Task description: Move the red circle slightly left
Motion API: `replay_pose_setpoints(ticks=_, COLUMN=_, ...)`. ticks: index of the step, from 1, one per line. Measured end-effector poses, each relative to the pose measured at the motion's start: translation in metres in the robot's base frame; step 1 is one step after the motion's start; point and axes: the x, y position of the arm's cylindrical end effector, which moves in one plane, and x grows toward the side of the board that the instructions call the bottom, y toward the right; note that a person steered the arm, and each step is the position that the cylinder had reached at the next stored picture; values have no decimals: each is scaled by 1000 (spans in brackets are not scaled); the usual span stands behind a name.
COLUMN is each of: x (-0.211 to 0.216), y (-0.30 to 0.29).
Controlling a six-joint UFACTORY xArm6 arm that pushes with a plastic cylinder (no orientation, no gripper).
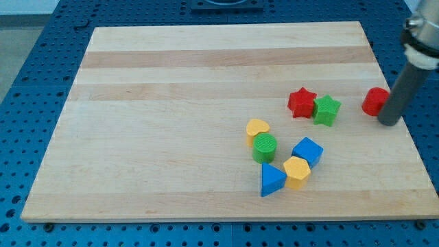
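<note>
Nearest the camera, a blue triangular block (271, 180) is sitting toward the view's bottom on the pale wooden table (171, 137), touching a yellow hexagonal block (297, 171) on its right. Just above them a blue cube-like block (307, 150), a green ribbed cylinder block (265, 147) and a yellow heart-shaped block (258, 128) are crowding together in one loose cluster. Further up and to the view's right, a red star-shaped block (301, 103) and a green star-shaped block (327, 110) are lying side by side, touching.

The red circle block (374, 101) is resting near the table's right edge, well apart from the cluster and a little way right of the two stars. It is looking like a short, rounded, glossy red piece, its right flank partly hidden by the dark rod.

The tool is a plain rod with nothing to open or close and it is holding nothing; my tip (388, 123) is standing just at the red circle's right side, apparently touching or nearly so. That placement is making sense as I judge it: a push toward the view's left has to start from the block's right. The push probably needs to be short, since the green star is waiting in the path leftward.
</note>
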Motion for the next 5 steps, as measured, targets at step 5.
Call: replay_pose_setpoints(ticks=5, x=-28, y=5)
